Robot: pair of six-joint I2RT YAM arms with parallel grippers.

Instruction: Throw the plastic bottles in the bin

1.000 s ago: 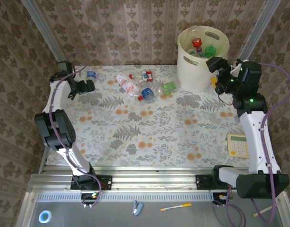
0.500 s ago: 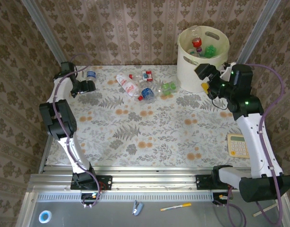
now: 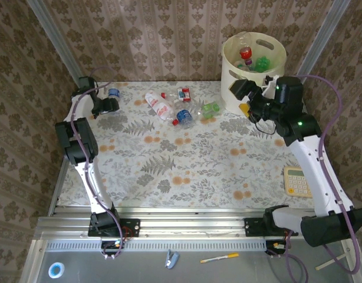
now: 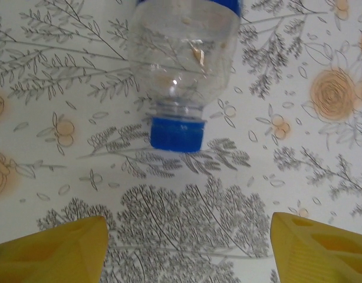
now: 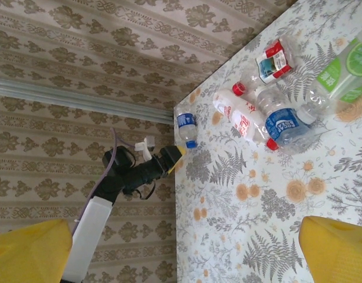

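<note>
A clear plastic bottle with a blue cap point(image 4: 184, 59) lies on the floral table, cap toward my left gripper point(image 4: 190, 247). The gripper is open, its yellow fingertips short of the cap with nothing between them. From above, this bottle point(image 3: 114, 93) sits at the far left, just beyond the left gripper point(image 3: 109, 106). Several more bottles lie mid-back: a red-and-white one point(image 3: 159, 105), a blue-labelled one point(image 3: 184, 115) and a green one point(image 3: 210, 108). The cream bin point(image 3: 253, 82) stands at the back right with bottles inside. My right gripper point(image 3: 241, 99) hangs open and empty beside the bin's front left.
A pale yellow calculator point(image 3: 297, 181) lies near the table's right edge. Patterned walls close in the back and sides. In the right wrist view the left arm point(image 5: 134, 174) reaches along the table's left edge toward the blue-capped bottle point(image 5: 185, 128).
My right gripper has swung left, away from the bin's side toward the table's middle. My left gripper has edged toward the blue-capped bottle and its jaws have narrowed somewhat.
</note>
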